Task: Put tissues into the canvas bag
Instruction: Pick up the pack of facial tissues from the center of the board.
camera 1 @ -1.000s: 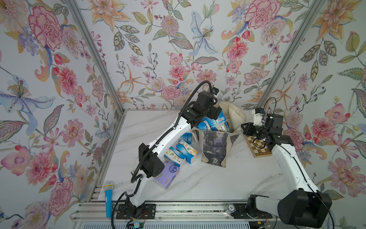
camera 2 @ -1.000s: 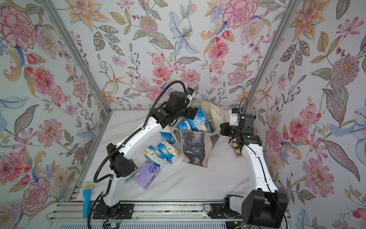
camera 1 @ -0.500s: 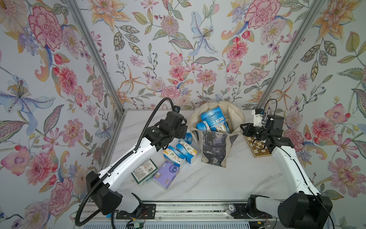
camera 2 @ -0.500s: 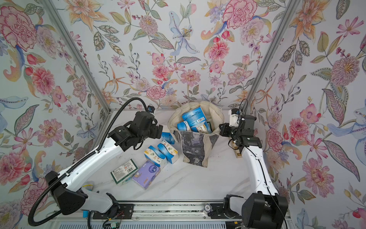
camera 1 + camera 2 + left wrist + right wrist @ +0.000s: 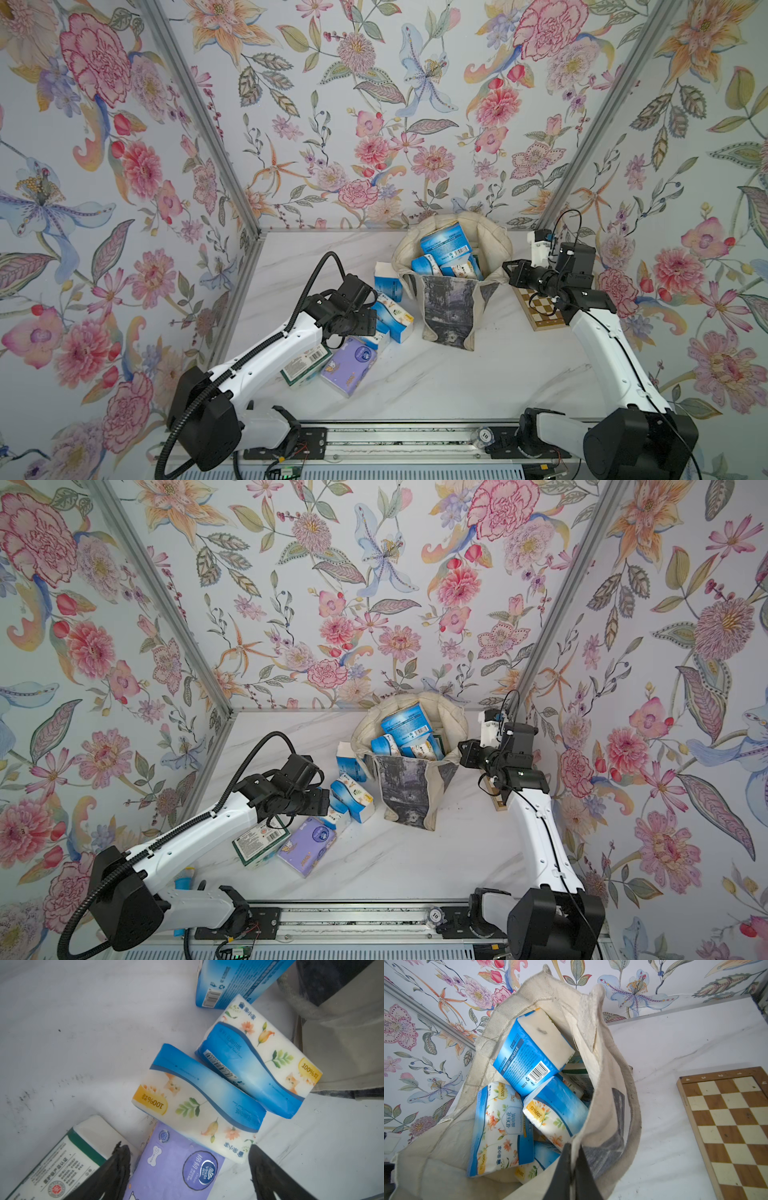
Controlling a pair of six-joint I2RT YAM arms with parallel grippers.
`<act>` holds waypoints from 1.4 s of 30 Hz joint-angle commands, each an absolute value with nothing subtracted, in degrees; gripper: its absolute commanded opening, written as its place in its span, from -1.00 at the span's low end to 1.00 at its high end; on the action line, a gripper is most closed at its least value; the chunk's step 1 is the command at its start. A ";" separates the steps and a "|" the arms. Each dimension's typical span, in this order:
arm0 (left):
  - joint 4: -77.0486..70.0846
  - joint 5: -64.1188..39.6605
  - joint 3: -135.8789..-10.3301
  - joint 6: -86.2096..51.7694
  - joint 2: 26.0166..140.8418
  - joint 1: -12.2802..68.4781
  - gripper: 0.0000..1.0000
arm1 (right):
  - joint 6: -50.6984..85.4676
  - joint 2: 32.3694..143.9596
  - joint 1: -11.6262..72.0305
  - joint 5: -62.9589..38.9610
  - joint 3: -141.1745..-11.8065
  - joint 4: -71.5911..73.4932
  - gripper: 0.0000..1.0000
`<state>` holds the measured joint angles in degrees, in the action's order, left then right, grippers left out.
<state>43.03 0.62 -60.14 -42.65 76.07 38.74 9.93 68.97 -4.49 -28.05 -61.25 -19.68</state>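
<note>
The cream canvas bag (image 5: pixel 449 309) (image 5: pixel 409 789) stands open at the back of the table, with several blue-and-white tissues (image 5: pixel 444 245) (image 5: pixel 529 1053) piled inside. My right gripper (image 5: pixel 509 270) (image 5: pixel 573 1147) is shut on the bag's rim (image 5: pixel 593 1022). My left gripper (image 5: pixel 368 324) (image 5: pixel 187 1148) hangs open over loose packs left of the bag. Under it lie a lilac pack (image 5: pixel 176 1167) (image 5: pixel 348 368) and two blue-and-white floral packs (image 5: pixel 199 1105) (image 5: pixel 257 1064). A green-white pack (image 5: pixel 62 1163) (image 5: pixel 303 365) lies beside them, and a blue pack (image 5: pixel 387 282) stands by the bag.
A wooden chessboard (image 5: pixel 540 313) (image 5: pixel 726 1126) lies right of the bag, partly under my right arm. A blue toy microphone (image 5: pixel 185 879) shows at the front left, behind my left arm. Flowered walls close in the back and both sides.
My left arm has swung from above the bag's mouth back down to the loose packs on the left, gripper open. The right gripper has kept its hold on the bag's rim.
</note>
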 commanded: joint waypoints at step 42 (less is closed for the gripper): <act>21.84 -4.84 -69.60 -33.09 100.21 27.80 0.78 | 10.67 69.34 -4.66 -29.09 -59.69 -17.38 -0.83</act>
